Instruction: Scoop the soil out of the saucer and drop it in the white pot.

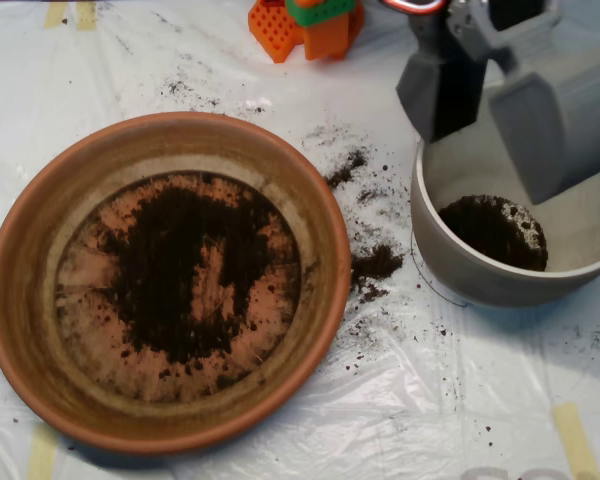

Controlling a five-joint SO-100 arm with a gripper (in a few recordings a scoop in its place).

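The terracotta saucer (332, 215) fills the left half of the overhead view. A thin patch of dark soil (185, 270) is spread over its floor, with bare orange showing through. At the right stands the white pot (450, 262), holding a small heap of soil (495, 232) at its bottom. My grey scoop (485, 150) hangs over the pot's far side. It is open, its two shells spread apart, and I see no soil between them. The right shell reaches down over the pot's inside.
Spilled soil (375, 265) lies on the clear plastic sheet between saucer and pot, and more crumbs (345, 170) lie further up. An orange and green plastic object (310, 25) sits at the top edge. A yellow tape strip (575, 440) marks the lower right.
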